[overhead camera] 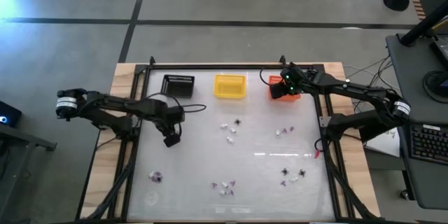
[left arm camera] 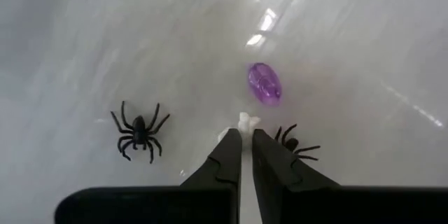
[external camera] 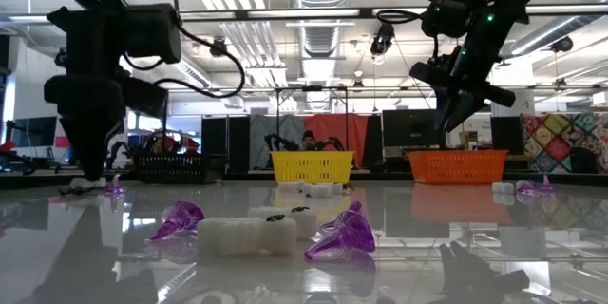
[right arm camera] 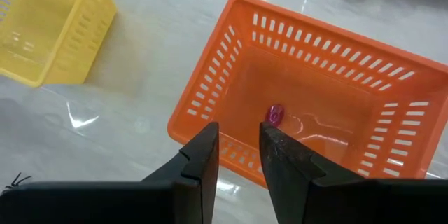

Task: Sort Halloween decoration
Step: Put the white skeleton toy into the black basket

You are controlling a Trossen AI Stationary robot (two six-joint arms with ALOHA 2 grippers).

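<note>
Fingers of the left gripper are seen pressed nearly together, with a small white bit pinched at their tips. To one side of those fingers a black spider lies on the table; just beyond the tips a purple bit is seen, and a second spider lies close against the other finger. Farther right, the yellow basket is placed between a black basket and the orange basket. Over the orange basket the right gripper is held, its fingers narrowly parted and nothing seen between them. One purple piece lies in that basket, just past the fingertips. Other trinkets are scattered across the table.
</note>
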